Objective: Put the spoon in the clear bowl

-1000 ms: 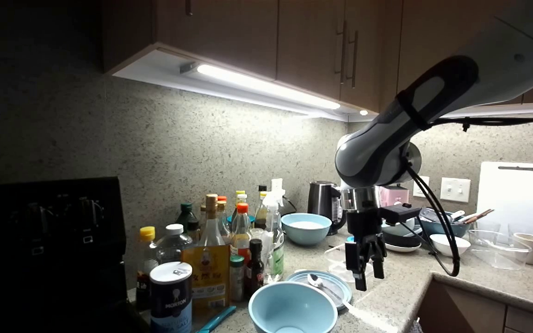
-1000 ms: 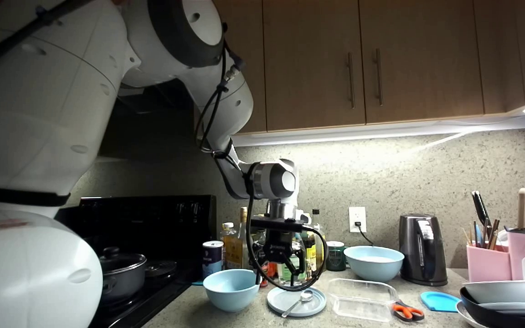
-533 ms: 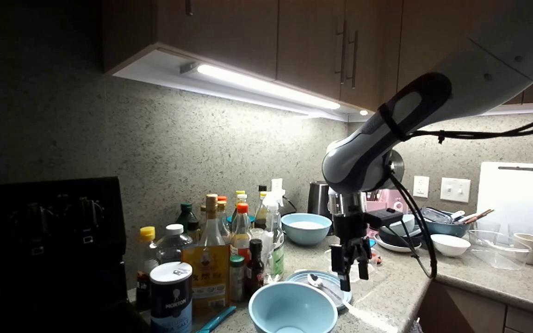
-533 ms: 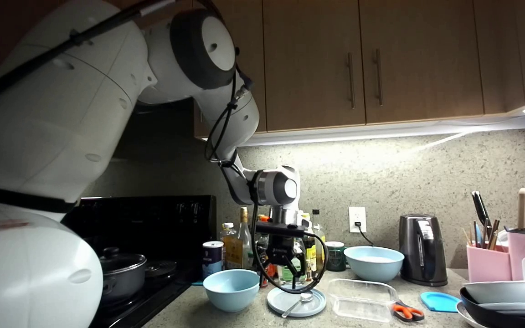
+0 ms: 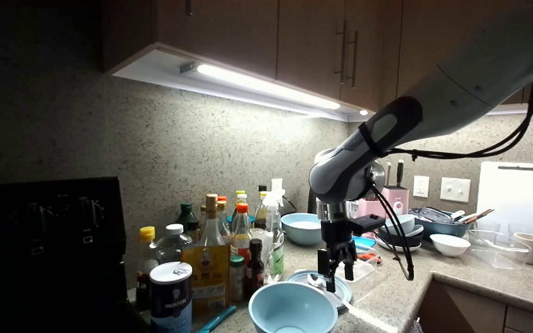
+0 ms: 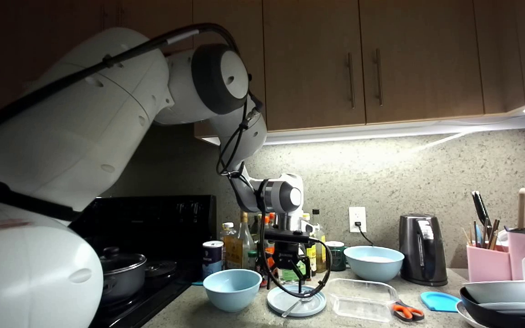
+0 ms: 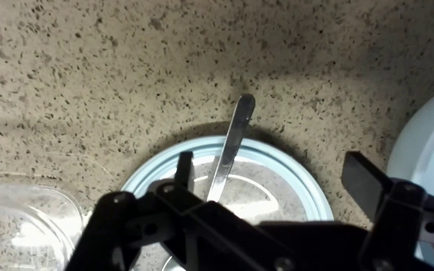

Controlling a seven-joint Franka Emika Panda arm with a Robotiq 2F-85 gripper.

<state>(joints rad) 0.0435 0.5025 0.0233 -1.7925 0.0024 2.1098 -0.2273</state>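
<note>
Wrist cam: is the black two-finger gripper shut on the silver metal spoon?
No: in the wrist view the black gripper stands wide open, and the visible handle of the silver spoon touches neither finger.

Looks like a kitchen: has a pot point(image 6: 128, 280) on a stove point(image 6: 189, 228) at left, bottles point(image 5: 241, 238) and a kettle point(image 6: 419, 250) by the far wall point(image 6: 381, 177), cabinets point(image 6: 312, 68) overhead.
</note>
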